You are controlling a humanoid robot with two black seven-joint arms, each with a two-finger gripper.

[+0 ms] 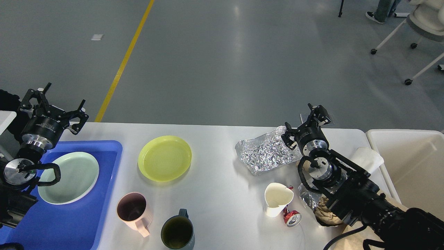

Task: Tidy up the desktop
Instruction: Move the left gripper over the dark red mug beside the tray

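Tabletop (pixel 215 166): one, white-grey, spanning the lower half of the view, carrying everything but the bin.
Bin (pixel 412 163): one, cream-white, at the tabletop's right end.
Tray (pixel 69 222): one, blue, at the left end.
Plates: two; pale green plate (pixel 71 177) in the tray, yellow plate (pixel 164 158) just right of it.
Foil pieces (pixel 265 152): two, crumpled.
Mugs: two; pink mug (pixel 133 210), dark mug (pixel 177 232), near edge.
Paper cup (pixel 277 198): one.
Crushed can (pixel 292 218): one, touching the cup.
Left end effector (pixel 55 104): raised above the tray's far corner, fingers spread, holding nothing.
Right end effector (pixel 305 121): above the larger foil's right edge, fingers apart, holding nothing.
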